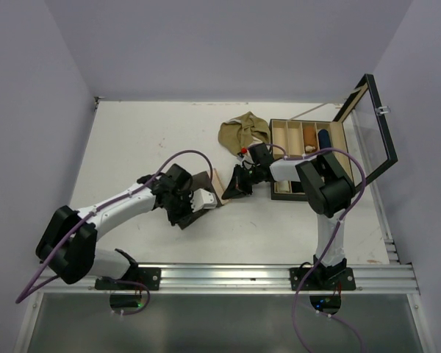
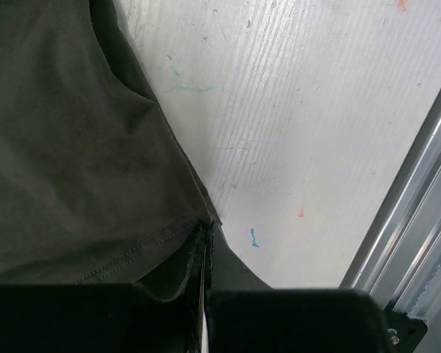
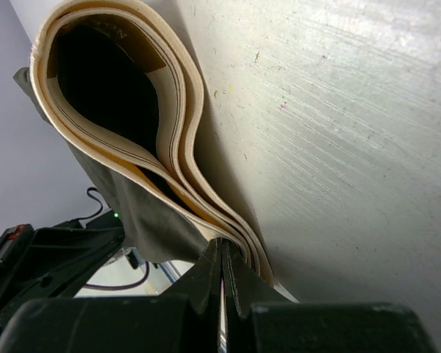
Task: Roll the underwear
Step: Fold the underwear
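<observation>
At the centre of the table [image 1: 132,140], the left gripper [image 2: 206,246] jaws are clamped on the dark brown underwear [image 2: 73,147]; the right gripper [image 3: 222,254] jaws are clamped on its beige waistband [image 3: 180,110].

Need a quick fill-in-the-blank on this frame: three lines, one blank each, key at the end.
1. The right gripper pinches the dark brown underwear by its beige ____.
2. The left gripper is ____ on the same garment's hem.
3. The olive-tan underwear lies crumpled next to the wooden box, whose lid stands ____.
Missing: waistband; shut; open.
</observation>
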`<move>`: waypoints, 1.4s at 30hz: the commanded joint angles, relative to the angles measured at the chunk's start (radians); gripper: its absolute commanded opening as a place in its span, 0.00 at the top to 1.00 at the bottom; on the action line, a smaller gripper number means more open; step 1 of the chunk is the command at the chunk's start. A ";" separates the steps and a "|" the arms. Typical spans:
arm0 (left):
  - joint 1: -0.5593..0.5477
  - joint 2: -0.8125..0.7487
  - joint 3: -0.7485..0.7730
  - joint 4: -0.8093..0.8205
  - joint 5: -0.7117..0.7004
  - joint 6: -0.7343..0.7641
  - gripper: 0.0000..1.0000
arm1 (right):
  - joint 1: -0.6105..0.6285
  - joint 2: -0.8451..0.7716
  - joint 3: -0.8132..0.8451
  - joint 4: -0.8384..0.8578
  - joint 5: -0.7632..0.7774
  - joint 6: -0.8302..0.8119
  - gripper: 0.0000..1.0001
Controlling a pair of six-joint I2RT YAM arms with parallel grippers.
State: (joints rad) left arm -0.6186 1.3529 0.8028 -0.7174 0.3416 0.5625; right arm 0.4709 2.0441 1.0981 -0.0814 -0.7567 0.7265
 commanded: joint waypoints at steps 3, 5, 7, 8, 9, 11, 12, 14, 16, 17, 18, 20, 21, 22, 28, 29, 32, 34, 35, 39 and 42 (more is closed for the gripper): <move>-0.009 0.067 -0.020 0.053 0.036 0.034 1.00 | -0.006 0.085 -0.027 -0.118 0.188 -0.053 1.00; -0.009 0.083 -0.031 0.056 0.034 0.046 1.00 | -0.006 0.087 -0.029 -0.121 0.189 -0.055 1.00; -0.009 0.088 -0.039 0.059 0.030 0.050 1.00 | -0.009 0.085 -0.029 -0.120 0.191 -0.056 1.00; -0.010 0.083 -0.043 0.062 0.027 0.051 1.00 | -0.009 0.087 -0.030 -0.123 0.189 -0.058 1.00; -0.009 0.074 -0.051 0.064 0.019 0.051 1.00 | -0.009 0.085 -0.032 -0.123 0.191 -0.059 1.00; -0.009 0.054 -0.057 0.061 0.011 0.054 1.00 | -0.011 0.087 -0.032 -0.123 0.189 -0.059 1.00; -0.009 0.045 -0.057 0.059 -0.001 0.054 1.00 | -0.009 0.087 -0.032 -0.123 0.188 -0.059 1.00; -0.010 0.022 -0.057 0.055 -0.013 0.056 1.00 | -0.011 0.087 -0.030 -0.123 0.188 -0.059 1.00; -0.009 0.015 -0.054 0.044 -0.027 0.056 1.00 | -0.011 0.087 -0.030 -0.123 0.189 -0.064 1.00; -0.009 0.011 -0.053 0.047 -0.030 0.054 1.00 | -0.009 0.085 -0.030 -0.124 0.188 -0.064 1.00; -0.009 0.006 -0.054 0.049 -0.035 0.051 1.00 | -0.009 0.087 -0.032 -0.124 0.188 -0.062 1.00; -0.009 0.006 -0.053 0.059 -0.041 0.047 1.00 | -0.009 0.087 -0.030 -0.123 0.188 -0.064 1.00; -0.009 0.011 -0.051 0.061 -0.046 0.047 1.00 | -0.011 0.087 -0.030 -0.123 0.186 -0.064 1.00; -0.010 0.015 -0.050 0.068 -0.049 0.047 1.00 | -0.011 0.085 -0.030 -0.123 0.188 -0.062 1.00; -0.009 0.081 -0.054 0.079 -0.046 0.068 1.00 | -0.011 0.087 -0.017 -0.138 0.186 -0.085 1.00; -0.009 0.103 -0.063 0.079 -0.049 0.076 1.00 | -0.009 0.088 -0.011 -0.155 0.184 -0.096 1.00; -0.010 0.135 -0.088 0.072 -0.062 0.106 1.00 | -0.015 0.082 0.011 -0.187 0.189 -0.145 1.00; -0.009 0.143 -0.105 0.076 -0.078 0.125 1.00 | -0.017 0.067 0.019 -0.199 0.188 -0.179 1.00; -0.009 0.155 -0.119 0.079 -0.084 0.131 1.00 | -0.018 0.062 0.022 -0.216 0.185 -0.191 1.00; -0.007 0.163 -0.142 0.087 -0.104 0.149 1.00 | -0.018 0.036 0.020 -0.244 0.177 -0.251 1.00; -0.007 0.163 -0.149 0.092 -0.110 0.158 1.00 | -0.017 0.019 0.011 -0.259 0.175 -0.282 1.00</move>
State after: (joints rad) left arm -0.6231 1.4521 0.7330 -0.6533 0.2985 0.6693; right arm 0.4614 2.0487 1.1481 -0.2062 -0.7731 0.5697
